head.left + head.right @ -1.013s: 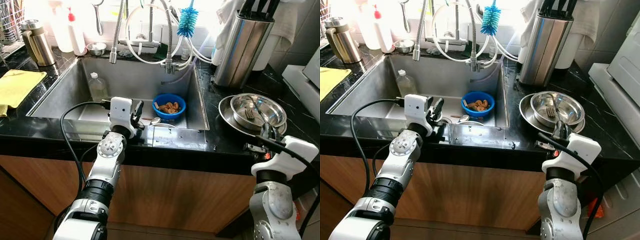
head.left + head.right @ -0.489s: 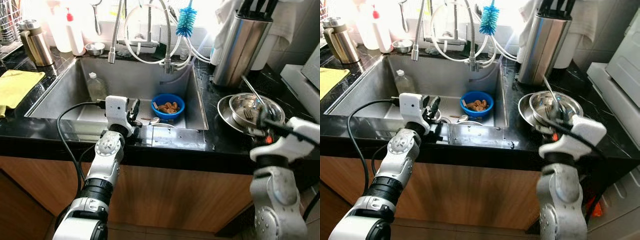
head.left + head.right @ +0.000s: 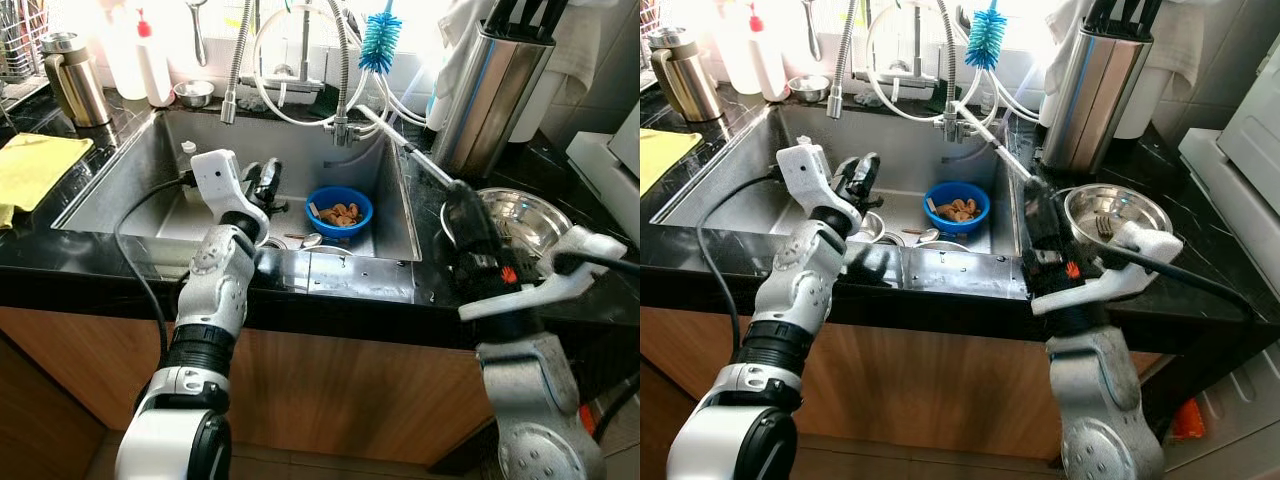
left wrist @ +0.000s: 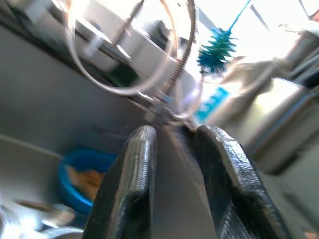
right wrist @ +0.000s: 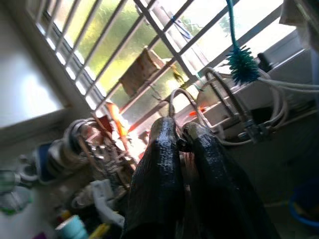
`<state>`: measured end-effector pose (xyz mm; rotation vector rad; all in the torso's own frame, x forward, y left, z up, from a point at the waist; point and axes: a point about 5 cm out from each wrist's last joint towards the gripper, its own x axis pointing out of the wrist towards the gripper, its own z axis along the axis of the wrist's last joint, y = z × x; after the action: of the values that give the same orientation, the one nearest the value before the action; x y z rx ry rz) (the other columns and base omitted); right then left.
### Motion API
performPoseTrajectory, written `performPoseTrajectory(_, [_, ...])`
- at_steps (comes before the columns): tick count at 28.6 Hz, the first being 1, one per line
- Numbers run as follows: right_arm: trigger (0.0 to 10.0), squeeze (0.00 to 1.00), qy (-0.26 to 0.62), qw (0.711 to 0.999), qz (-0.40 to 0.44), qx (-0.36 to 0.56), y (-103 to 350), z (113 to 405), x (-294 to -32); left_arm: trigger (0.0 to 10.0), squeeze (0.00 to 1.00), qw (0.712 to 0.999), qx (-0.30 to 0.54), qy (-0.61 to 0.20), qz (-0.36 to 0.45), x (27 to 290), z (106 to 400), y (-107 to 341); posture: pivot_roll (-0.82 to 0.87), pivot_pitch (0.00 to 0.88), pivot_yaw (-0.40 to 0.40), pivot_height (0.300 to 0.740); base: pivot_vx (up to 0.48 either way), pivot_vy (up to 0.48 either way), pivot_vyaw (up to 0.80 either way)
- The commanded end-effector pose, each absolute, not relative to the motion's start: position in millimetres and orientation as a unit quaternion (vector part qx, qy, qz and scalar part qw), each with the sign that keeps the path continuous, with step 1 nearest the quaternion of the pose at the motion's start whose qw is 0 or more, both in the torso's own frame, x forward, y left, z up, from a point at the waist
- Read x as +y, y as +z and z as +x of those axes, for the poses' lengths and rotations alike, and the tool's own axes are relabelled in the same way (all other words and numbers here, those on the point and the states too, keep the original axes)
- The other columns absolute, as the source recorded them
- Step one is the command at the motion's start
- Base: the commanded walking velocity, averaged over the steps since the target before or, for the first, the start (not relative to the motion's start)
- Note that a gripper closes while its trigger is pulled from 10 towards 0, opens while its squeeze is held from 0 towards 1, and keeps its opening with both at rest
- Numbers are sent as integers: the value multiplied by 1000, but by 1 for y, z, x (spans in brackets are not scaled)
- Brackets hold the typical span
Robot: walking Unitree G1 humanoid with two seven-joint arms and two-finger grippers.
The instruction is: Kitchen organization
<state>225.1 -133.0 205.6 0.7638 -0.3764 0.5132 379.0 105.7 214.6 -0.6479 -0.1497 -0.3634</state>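
Note:
My right gripper (image 3: 455, 195) is raised over the counter at the sink's right edge, shut on a long thin metal utensil (image 3: 405, 148) that slants up and left towards the tap. In the right wrist view the fingers (image 5: 164, 164) press together on its shiny handle. Behind that arm a steel bowl (image 3: 525, 218) with a fork (image 3: 1105, 227) in it sits on a plate. My left gripper (image 3: 262, 180) hovers over the sink (image 3: 120, 185), open with nothing between its fingers (image 4: 134, 169). A blue bowl (image 3: 338, 212) of food scraps lies in the sink.
A steel knife block (image 3: 490, 85) stands at the back right, and a blue bottle brush (image 3: 377, 45) hangs by the tap hoses. A spoon (image 3: 308, 240) lies on the sink floor. On the left counter are a yellow cloth (image 3: 35, 165) and a steel flask (image 3: 75, 80).
My right gripper lifted the long utensil out of the steel bowl and swung it left towards the sink. My left gripper rose from the sink's front edge to above the basin.

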Motion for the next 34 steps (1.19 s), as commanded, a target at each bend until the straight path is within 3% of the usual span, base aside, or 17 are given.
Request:
performPoseTrajectory(1, [10000,0,270,851,401,-207,210,217,-136,10000,0,910,-65,-201,-357,104,377,220,85,37,-92,740,0,0,0])
performPoseTrajectory(7, [10000,0,214,807,495,-238,191,213,-163,10000,0,880,-56,-214,-421,108,375,221,93,24,-90,740,0,0,0])
performPoseTrajectory(8, [10000,0,206,802,503,-247,191,212,-167,10000,1000,877,-58,-217,-424,109,374,222,93,20,-87,740,0,0,0])
performPoseTrajectory(14, [10000,0,187,789,524,-260,185,211,-179,10000,1000,865,-54,-242,-437,105,369,224,94,15,-88,740,0,0,0])
performPoseTrajectory(22, [10000,0,209,774,554,-224,180,214,-170,10000,1000,859,-50,-275,-430,95,363,227,96,23,-90,740,0,0,0])
performPoseTrajectory(25, [10000,0,214,788,542,-200,174,216,-165,10000,1000,845,-50,-315,-428,84,356,231,97,32,-94,740,0,0,0])
performPoseTrajectory(26, [10000,0,218,784,548,-196,174,215,-164,10000,0,838,-50,-338,-426,79,352,233,99,35,-95,740,0,0,0])
performPoseTrajectory(34, [10000,0,223,782,553,-182,171,215,-163,10000,0,812,-54,-393,-429,65,340,239,96,39,-94,740,0,0,0])
